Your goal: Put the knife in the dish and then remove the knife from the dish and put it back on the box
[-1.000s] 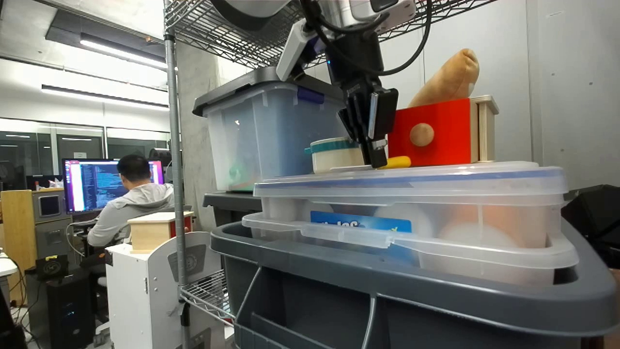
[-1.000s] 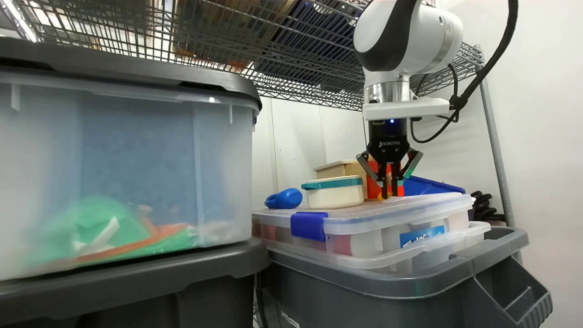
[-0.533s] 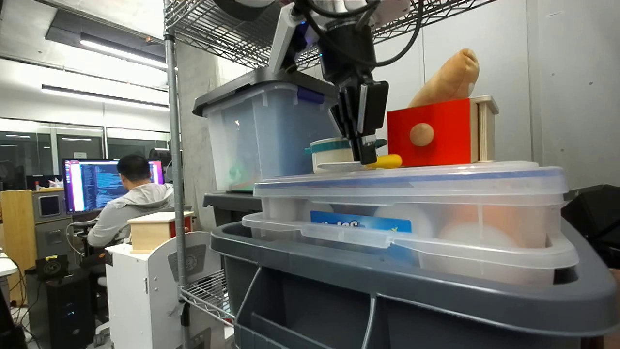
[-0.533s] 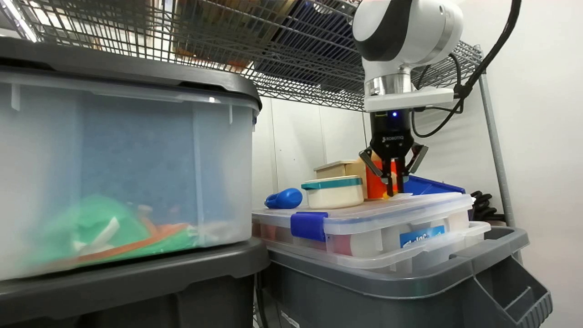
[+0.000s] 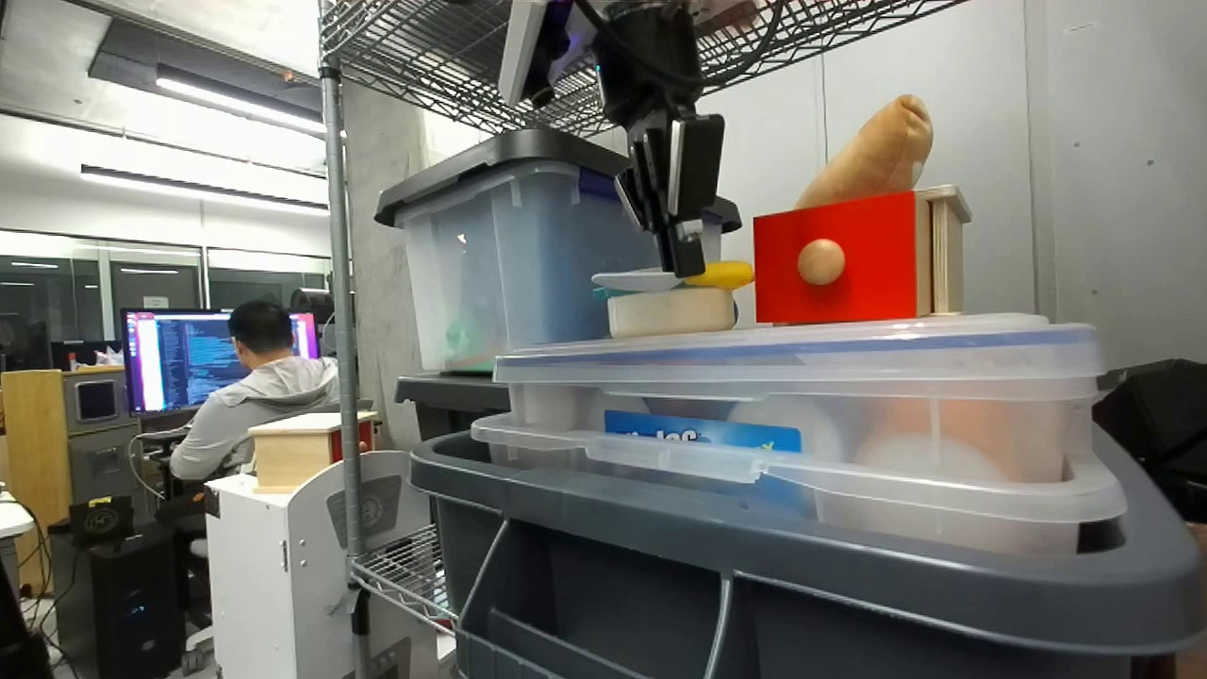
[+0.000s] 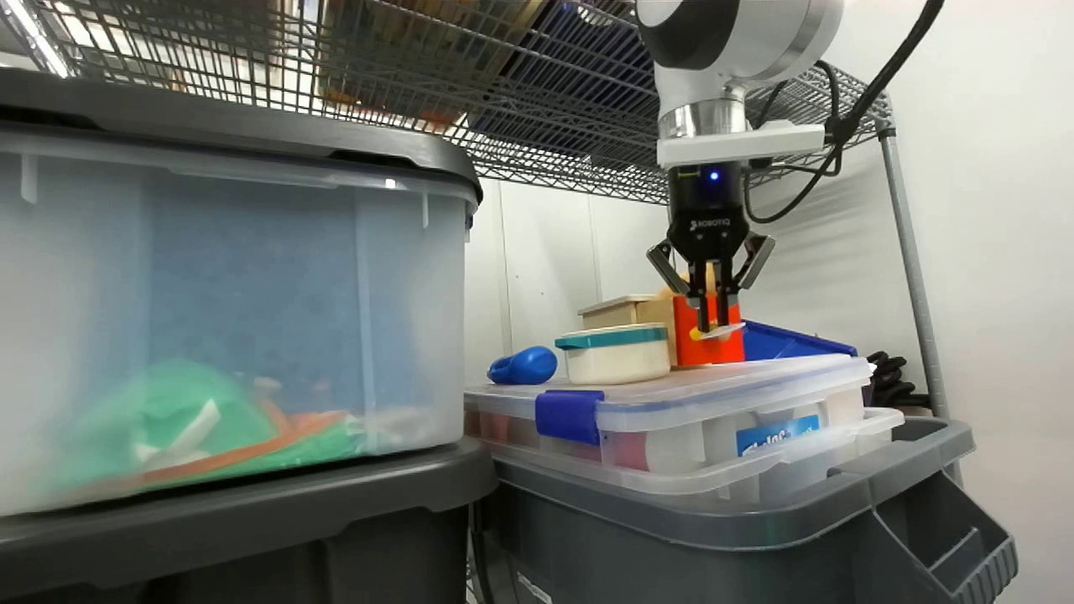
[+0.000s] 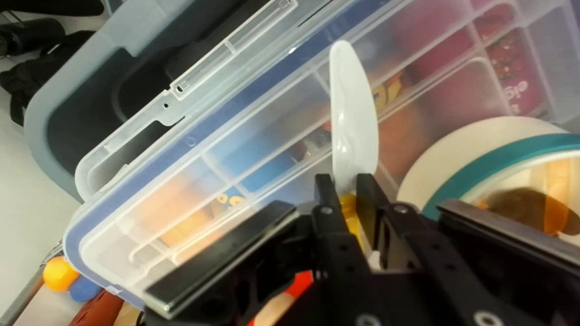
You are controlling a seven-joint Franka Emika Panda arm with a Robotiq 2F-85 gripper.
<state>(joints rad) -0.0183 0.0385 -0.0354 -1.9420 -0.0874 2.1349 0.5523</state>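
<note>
There is one knife [image 7: 352,113], one dish [image 6: 625,362] and one shallow translucent box [image 5: 943,368], plus one end effector [image 7: 343,181]. Two grey totes [image 6: 688,537] are in view, and one tall translucent bin [image 6: 260,277]. Wooden boxes [image 5: 849,212] with a red face number two; round knobs [image 5: 820,262], one. There are two rounded blue objects [image 6: 529,367] and one tan padded object [image 5: 872,156]. An exterior view shows two wire shelves [image 5: 434,66], two long ceiling lights [image 5: 236,102], one white cabinet [image 5: 250,575] and one seated person [image 5: 259,387]. The wrist view has one round orange object [image 7: 60,274].
</note>
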